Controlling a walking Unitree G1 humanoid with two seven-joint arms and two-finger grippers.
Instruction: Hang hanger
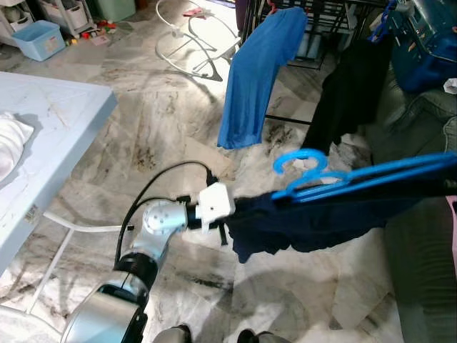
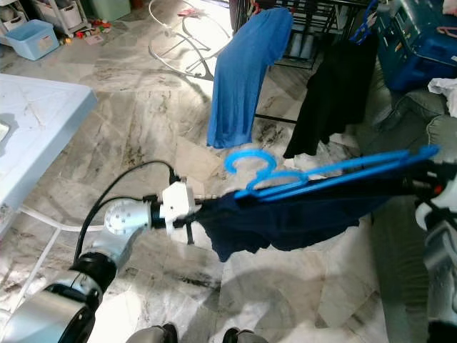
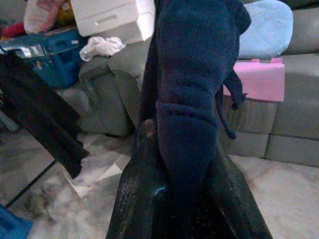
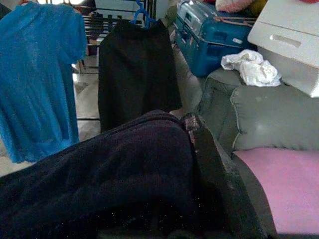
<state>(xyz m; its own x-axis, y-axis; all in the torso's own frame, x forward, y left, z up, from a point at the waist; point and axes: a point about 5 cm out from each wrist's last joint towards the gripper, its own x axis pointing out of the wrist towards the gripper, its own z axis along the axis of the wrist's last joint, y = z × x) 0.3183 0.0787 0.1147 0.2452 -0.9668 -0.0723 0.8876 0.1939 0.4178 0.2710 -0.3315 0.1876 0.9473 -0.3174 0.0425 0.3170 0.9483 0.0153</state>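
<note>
Hanger: the blue hanger (image 1: 357, 179) is carrying a dark garment (image 1: 314, 218), stretched between both grippers, well short of the rack (image 1: 314, 18).
Left gripper: the left gripper (image 3: 187, 199) is clenching the garment's end farther from the rack.
Right gripper: the right gripper (image 4: 199, 164) is showing one finger pressing against the cloth; whether it is closing on it cannot be told.
Axis: the hanger's long bar is running crosswise between the arms, rising toward the right; its hook (image 1: 300, 163) is curling toward the rack.
Handling: the hanger is looking light and stiff, the cloth soft and prone to slipping; gripping near the hook would be steadying it best.
Rack: a blue shirt (image 1: 257, 71) and black garment (image 1: 350, 93) are hanging there.
</note>
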